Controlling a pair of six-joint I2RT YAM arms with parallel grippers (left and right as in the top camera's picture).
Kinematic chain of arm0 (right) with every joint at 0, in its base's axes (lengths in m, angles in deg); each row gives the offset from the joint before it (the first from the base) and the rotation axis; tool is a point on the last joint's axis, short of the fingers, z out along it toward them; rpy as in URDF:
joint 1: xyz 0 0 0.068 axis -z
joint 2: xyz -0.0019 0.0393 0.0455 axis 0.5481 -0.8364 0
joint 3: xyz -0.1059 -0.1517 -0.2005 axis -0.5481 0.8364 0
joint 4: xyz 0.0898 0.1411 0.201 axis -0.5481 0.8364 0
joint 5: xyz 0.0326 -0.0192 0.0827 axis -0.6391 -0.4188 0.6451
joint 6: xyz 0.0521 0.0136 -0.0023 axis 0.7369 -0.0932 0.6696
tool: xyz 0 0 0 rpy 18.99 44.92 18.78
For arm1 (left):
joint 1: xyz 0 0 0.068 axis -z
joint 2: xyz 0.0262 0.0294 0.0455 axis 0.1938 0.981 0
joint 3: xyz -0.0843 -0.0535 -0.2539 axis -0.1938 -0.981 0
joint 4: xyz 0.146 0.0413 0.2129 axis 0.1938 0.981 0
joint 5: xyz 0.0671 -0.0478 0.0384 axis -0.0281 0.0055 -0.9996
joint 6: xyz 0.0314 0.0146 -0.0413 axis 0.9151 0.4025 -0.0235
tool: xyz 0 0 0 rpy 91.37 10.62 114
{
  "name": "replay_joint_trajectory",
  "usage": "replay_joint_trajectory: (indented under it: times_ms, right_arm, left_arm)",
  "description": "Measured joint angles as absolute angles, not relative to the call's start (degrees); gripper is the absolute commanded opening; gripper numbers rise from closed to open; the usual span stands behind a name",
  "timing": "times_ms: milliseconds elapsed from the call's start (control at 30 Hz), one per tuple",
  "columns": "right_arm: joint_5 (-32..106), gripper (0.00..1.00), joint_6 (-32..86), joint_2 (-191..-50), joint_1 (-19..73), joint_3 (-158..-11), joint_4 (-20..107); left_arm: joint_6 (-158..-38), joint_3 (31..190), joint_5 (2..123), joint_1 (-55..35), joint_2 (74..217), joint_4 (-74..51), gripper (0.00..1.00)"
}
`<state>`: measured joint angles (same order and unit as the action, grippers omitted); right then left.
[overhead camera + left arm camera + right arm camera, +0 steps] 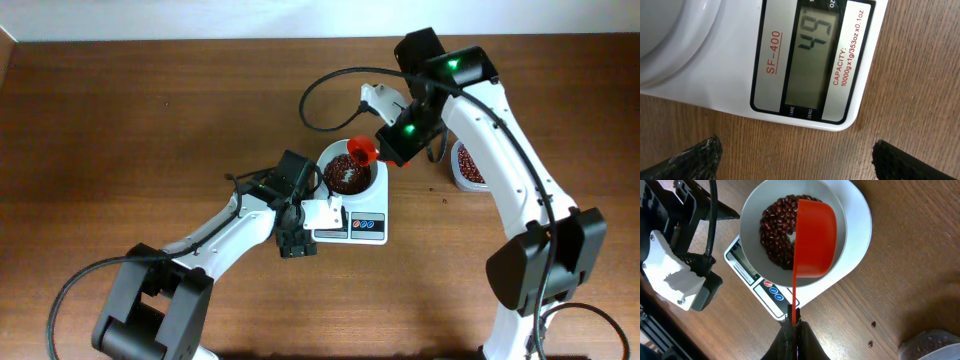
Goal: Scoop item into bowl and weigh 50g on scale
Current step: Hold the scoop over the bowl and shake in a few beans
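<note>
Beans [775,230] lay dark red-brown in the bowl [751,222] on the scale [860,227], red scoop [815,240] covered half, pinched by right gripper [794,324], left gripper [800,159] stood spread beside the scale.

Part of beans [772,230] hidden under scoop [815,240]; tub [932,345] blurred, cut off at corner; scale [735,75] cropped top, left.

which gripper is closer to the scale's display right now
Left. The left gripper sits open right beside the display; the right gripper is up past the bowl, shut on the red scoop.
</note>
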<state>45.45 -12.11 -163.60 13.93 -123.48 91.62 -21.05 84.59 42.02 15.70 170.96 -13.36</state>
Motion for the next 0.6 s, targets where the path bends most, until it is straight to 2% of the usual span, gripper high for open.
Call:
replay_joint_trajectory:
  times_ms: [600]
  right_arm:
    - [39.2, 0.04, -10.9, -163.6, 11.8, -125.7, 90.4]
  left_arm:
    - [-21.0, 84.6, 42.0, 15.7, 171.0, -13.4, 0.99]
